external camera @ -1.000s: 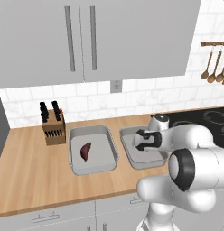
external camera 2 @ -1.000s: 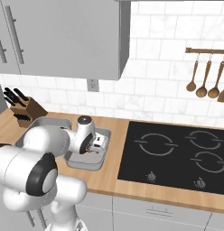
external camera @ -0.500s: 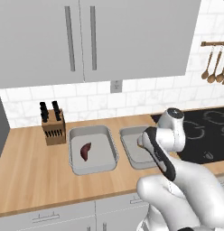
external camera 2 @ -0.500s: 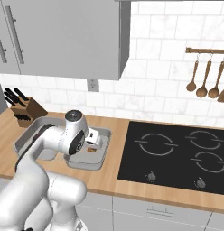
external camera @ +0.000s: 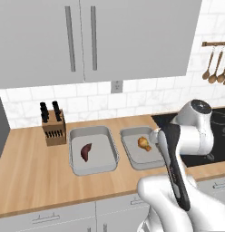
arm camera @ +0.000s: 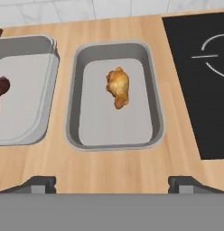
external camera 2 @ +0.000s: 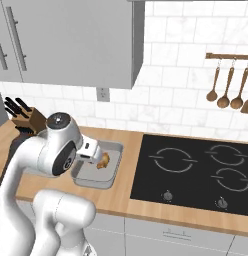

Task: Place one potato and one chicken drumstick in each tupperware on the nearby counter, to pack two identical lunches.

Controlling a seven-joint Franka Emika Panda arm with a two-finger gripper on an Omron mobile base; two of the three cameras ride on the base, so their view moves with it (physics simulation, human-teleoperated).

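Centre frame, the drumstick (arm camera: 118, 88) now lies released in the right tray (arm camera: 114, 138); end effector (arm camera: 113, 182) spread apart, lifted clear; two items remain.

A long light-brown wooden counter (external camera: 37, 172) is running along a white tiled wall, above grey drawers. Two shallow grey trays are lying side by side on it, just apart. The left tray (external camera: 93, 166) and the right tray (external camera: 132, 160) are sitting near the middle of the counter. A wooden knife block (external camera: 53, 131) is standing upright to the left of the trays, nearer the wall. A black cooktop (external camera 2: 196, 170) is sitting flush in the counter, just right of the right tray.
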